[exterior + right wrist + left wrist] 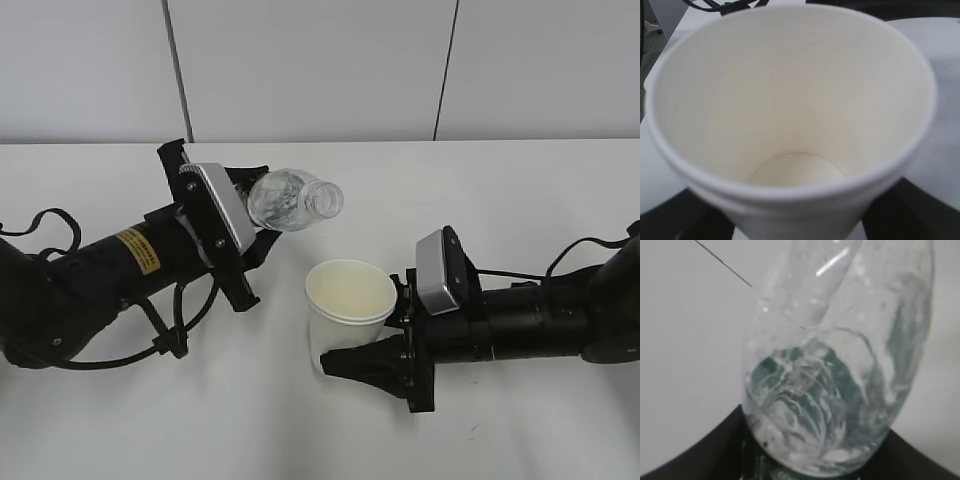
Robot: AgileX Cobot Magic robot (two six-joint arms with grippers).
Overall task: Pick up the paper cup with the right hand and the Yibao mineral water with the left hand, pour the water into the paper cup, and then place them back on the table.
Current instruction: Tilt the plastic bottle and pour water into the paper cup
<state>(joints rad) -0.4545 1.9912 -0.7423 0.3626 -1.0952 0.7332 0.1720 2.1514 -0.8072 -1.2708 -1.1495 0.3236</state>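
My left gripper (252,222), on the yellow-labelled arm, is shut on the Yibao mineral water bottle (290,199). The bottle is tipped on its side above the table, its open mouth pointing right, up and left of the cup's rim. In the left wrist view the clear ribbed bottle (835,365) fills the frame between the black fingers (700,450); its green label barely shows. My right gripper (372,335) is shut on the white paper cup (348,305), which stands upright. The right wrist view looks into the cup (790,100), whose cream inside looks dry.
The white table (520,200) spreads around both arms. Black cables (45,225) loop behind the left arm and another cable (580,245) runs behind the right arm. A grey panelled wall (320,60) stands behind the table.
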